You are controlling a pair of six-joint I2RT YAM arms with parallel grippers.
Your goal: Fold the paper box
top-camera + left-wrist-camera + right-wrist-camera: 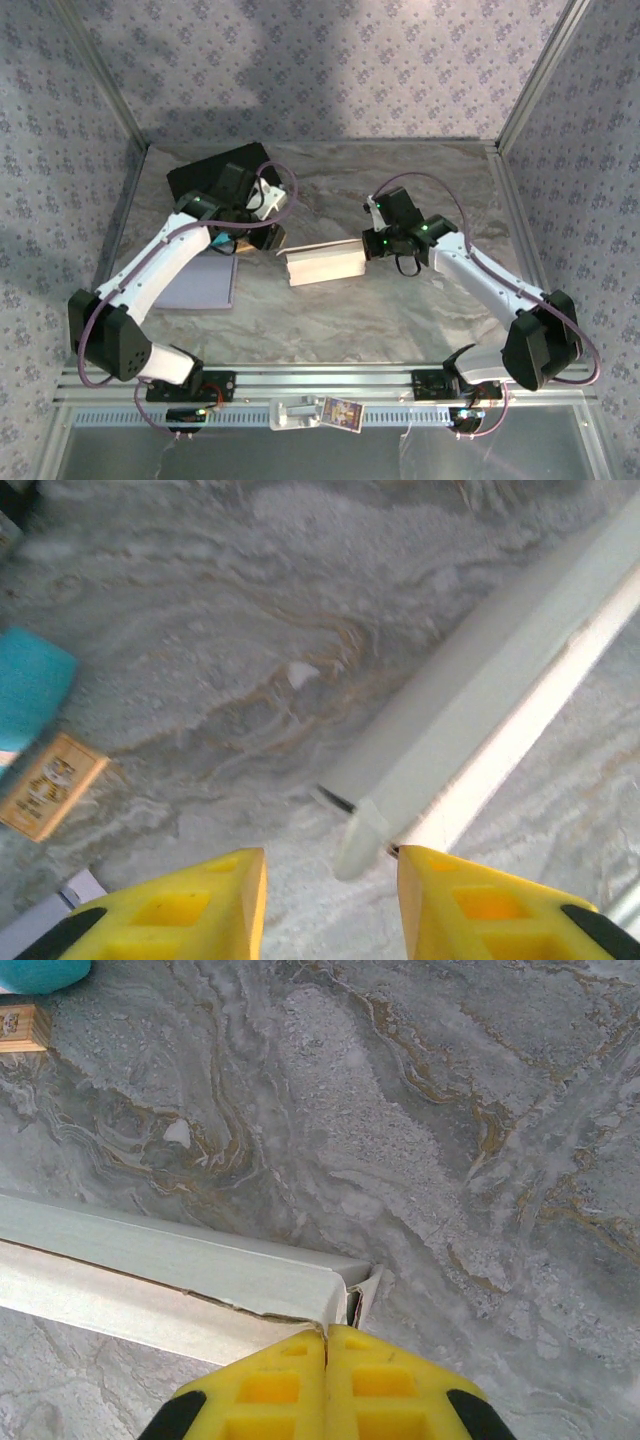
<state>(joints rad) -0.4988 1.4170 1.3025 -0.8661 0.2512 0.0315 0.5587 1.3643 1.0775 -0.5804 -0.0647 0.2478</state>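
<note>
Left gripper hangs with its two yellow fingers spread and nothing between them, just beside one end of the box. Around that arm I count one black mat, one lilac sheet, one teal thing and one tan block. I see just one box, white, lying long and low at the middle of the table between my two grippers. At its right end, the right gripper has its fingers pressed together against the corner. I cannot tell whether any paper is caught between them.
</note>
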